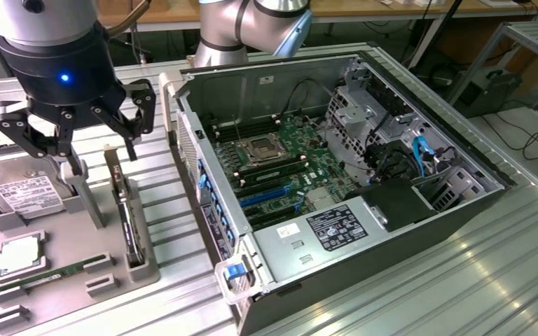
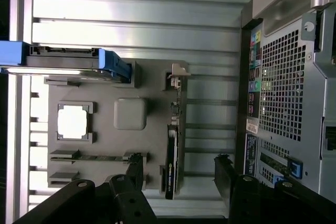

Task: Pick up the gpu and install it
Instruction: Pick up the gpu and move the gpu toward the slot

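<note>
The gpu (image 1: 125, 213) is a thin dark card standing on edge in a slot of the grey fixture tray (image 1: 64, 294), at the exterior view's left. Its silver end bracket (image 2: 177, 74) points away from the fingers in the wrist view. My gripper (image 1: 82, 143) hangs open above the tray, apart from the card. In the wrist view the gpu (image 2: 172, 150) lies between my two black fingertips (image 2: 135, 167), nearer to that one than to the other. The gripper (image 2: 178, 174) holds nothing.
The tray also carries a silver hard drive (image 1: 24, 192), a processor (image 1: 22, 255), a green memory stick (image 1: 50, 276) and a grey block (image 2: 130, 113). The open computer case (image 1: 344, 161) lies at the exterior view's right, with its motherboard and blue card slots (image 1: 267, 197) exposed.
</note>
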Action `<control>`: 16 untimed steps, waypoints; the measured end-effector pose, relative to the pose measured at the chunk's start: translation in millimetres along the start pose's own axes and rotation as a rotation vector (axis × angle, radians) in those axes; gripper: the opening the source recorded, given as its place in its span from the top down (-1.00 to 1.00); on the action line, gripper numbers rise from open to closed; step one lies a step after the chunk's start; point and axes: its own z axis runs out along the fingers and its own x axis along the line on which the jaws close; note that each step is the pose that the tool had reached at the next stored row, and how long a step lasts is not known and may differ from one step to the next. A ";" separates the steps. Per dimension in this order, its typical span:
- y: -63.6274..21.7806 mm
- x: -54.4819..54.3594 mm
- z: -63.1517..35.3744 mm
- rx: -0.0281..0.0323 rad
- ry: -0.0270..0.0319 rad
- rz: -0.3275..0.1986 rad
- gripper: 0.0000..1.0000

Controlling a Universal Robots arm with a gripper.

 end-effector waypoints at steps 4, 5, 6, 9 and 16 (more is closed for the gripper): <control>-0.1 0.0 1.2 0.0000 0.0000 0.000 -0.33; -0.1 0.0 1.5 0.0000 0.0000 0.000 -0.33; -0.1 0.1 1.8 0.0000 0.0000 0.000 -0.33; -0.2 0.1 3.5 0.0000 -0.0001 0.000 -0.33; -0.3 0.1 5.5 0.0001 0.0000 0.000 -0.33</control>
